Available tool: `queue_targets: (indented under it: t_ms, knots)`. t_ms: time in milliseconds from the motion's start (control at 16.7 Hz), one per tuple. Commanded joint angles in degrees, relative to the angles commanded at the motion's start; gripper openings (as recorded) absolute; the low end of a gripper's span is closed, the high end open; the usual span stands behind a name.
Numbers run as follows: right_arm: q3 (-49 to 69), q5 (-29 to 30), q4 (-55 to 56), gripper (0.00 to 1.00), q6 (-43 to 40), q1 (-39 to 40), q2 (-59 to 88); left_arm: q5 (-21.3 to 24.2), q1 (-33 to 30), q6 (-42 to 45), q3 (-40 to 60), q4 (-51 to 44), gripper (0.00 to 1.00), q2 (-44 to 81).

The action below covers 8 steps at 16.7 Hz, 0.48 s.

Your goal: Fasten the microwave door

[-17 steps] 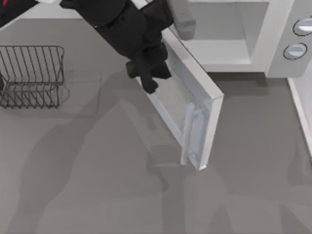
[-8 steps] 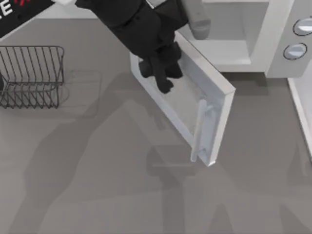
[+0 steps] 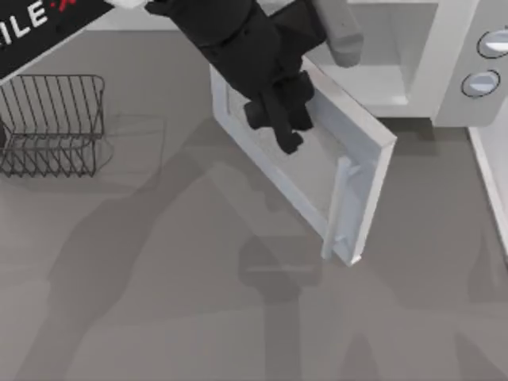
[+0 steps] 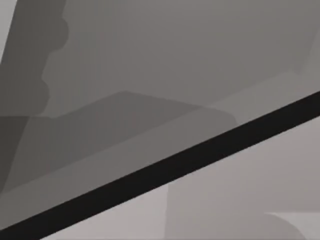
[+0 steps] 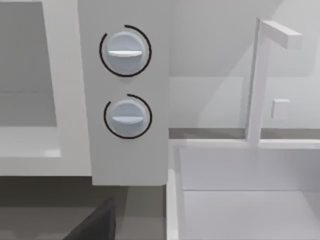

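Wire rack (image 3: pixel 51 123) unmoved at the table's left. Left gripper (image 3: pixel 282 127) pressed against the microwave door (image 3: pixel 317 171), farther right than a second before; finger state impossible to tell. Door swung closer toward the microwave body (image 3: pixel 452 71), ajar yet. Knobs (image 5: pixel 125 50) unchanged.

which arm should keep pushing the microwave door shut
Left. Its end effector is already against the outer face of the microwave door, which stands part open. The right arm's wrist view faces the knobs, away from the door.
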Motion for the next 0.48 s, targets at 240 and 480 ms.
queue_targets:
  t_ms: [240,480]
  knots:
    - [0.0,0.0,0.0,1.0,0.0,0.0,0.0,-0.2,-0.3,-0.3,0.7,0.2,0.0,0.2]
    - [0.0,0.0,0.0,1.0,0.0,0.0,0.0,0.3,-0.7,-0.4,0.3,-0.8,0.0,1.1]
